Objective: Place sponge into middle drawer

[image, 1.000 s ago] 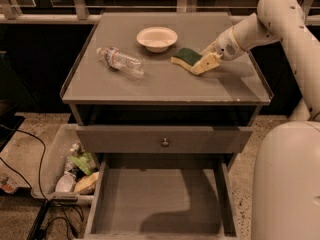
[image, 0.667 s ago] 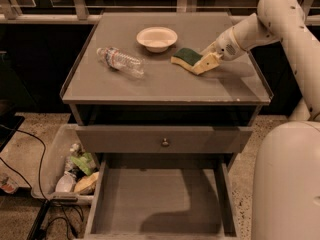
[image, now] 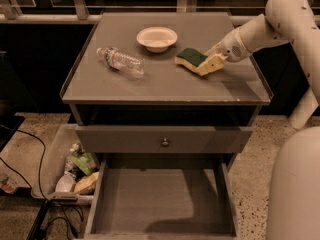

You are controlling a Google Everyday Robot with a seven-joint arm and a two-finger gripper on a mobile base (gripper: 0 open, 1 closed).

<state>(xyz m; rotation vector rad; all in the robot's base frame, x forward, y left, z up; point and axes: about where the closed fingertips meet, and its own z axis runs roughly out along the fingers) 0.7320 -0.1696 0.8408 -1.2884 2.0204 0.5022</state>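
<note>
Camera view has the hand (image: 214,63) low over the bench (image: 165,86), at the end of the arm that reaches in from the far right edge. The sponge (image: 191,58) lies right against the hand, on the side away from the arm, green face up and tilted, with its yellow foam meeting the hand's pale tip. The hand is clamped on the sponge, though the two run together in colour.

I judge the step in hand to be the pick-up: the sponge is on the bench top and nothing has gone into the middle drawer (image: 160,204), which stands pulled out well below the hand and nearer the camera, its grey floor bare. Next, the hand needs a lift off the bench, a carry out past the bench's front edge and the knobbed front (image: 165,140) beneath it, and a descent over the drawer floor before letting go.

Beyond the sponge from the hand sit a bowl (image: 157,38) and, further off, a bottle (image: 121,61) on its side; neither is in the way.

Against the earlier frames almost nothing differs: hand and sponge have shifted a little to the right together, while bowl and bottle sit where they were, so the grasp seems to be holding
</note>
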